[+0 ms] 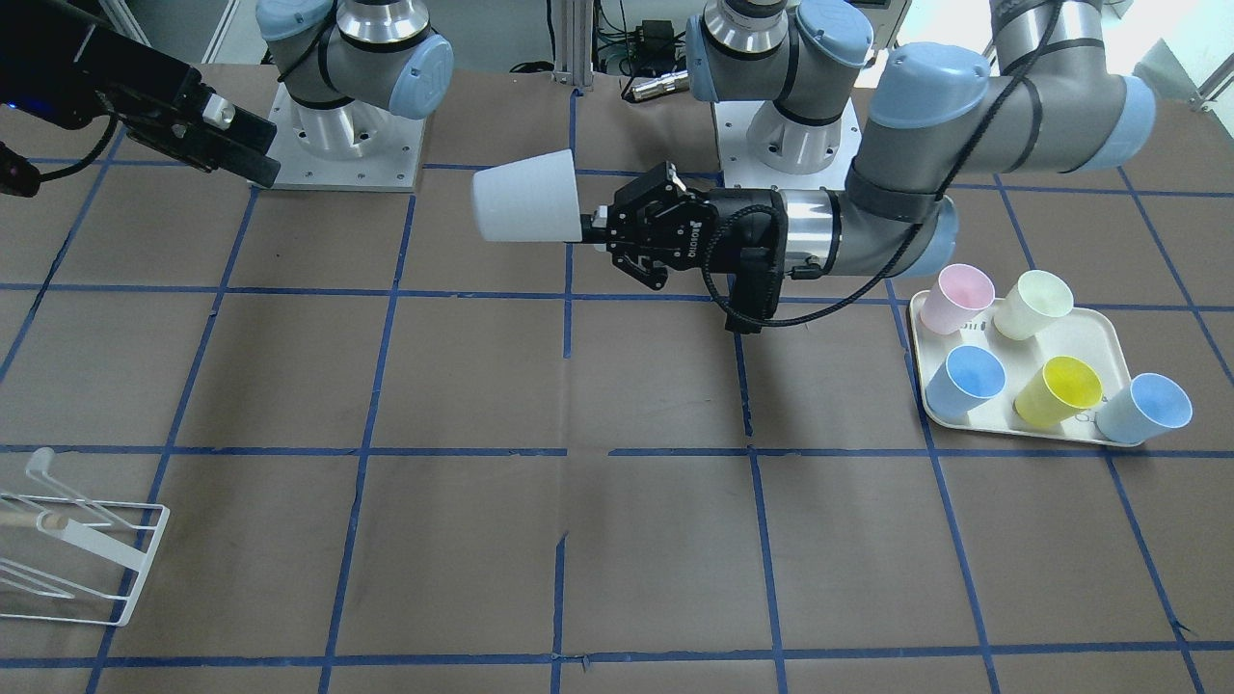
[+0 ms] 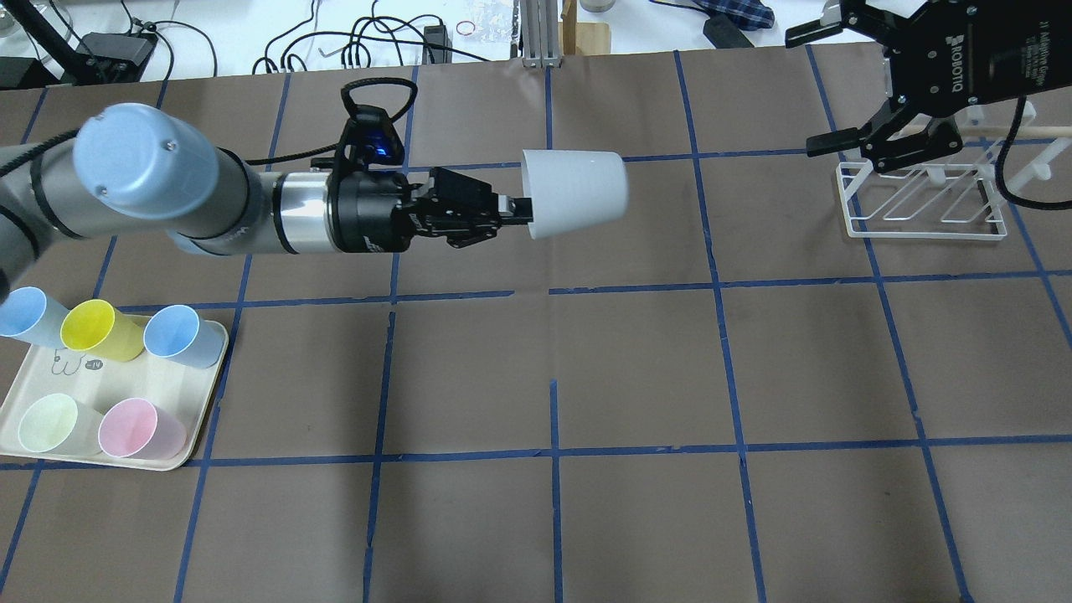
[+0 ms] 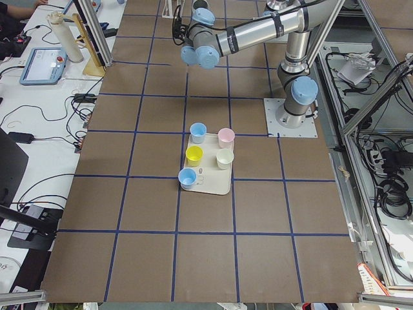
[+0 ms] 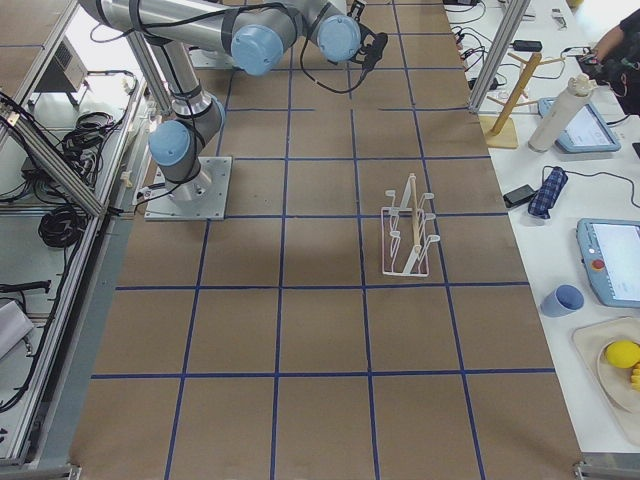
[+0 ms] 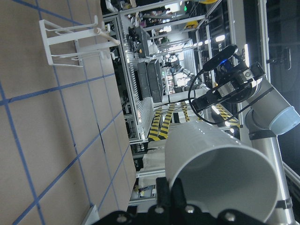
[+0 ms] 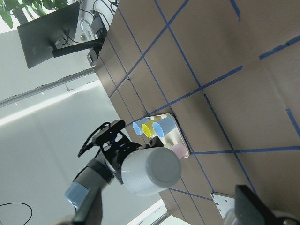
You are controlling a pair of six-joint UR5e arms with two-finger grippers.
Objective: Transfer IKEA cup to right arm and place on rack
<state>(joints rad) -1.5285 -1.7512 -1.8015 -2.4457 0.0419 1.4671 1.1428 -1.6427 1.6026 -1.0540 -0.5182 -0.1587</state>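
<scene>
My left gripper [image 2: 515,213] is shut on the rim of the IKEA cup [image 2: 578,193], a pale grey-white tumbler held on its side in the air over the table's middle, its base pointing at the right arm. The cup [image 1: 525,198] and left gripper [image 1: 590,229] also show in the front view, and the cup shows in the left wrist view [image 5: 220,173] and the right wrist view [image 6: 150,171]. My right gripper [image 2: 802,94] is open and empty, well apart from the cup, and away from the white wire rack [image 2: 921,201]. The rack [image 1: 77,549] stands empty.
A cream tray [image 2: 50,381] at the robot's left holds several coloured tumblers: light blue, yellow, pale cream and pink. It also shows in the front view [image 1: 1109,337]. Brown table with blue tape grid. Cables and clutter lie beyond the far edge.
</scene>
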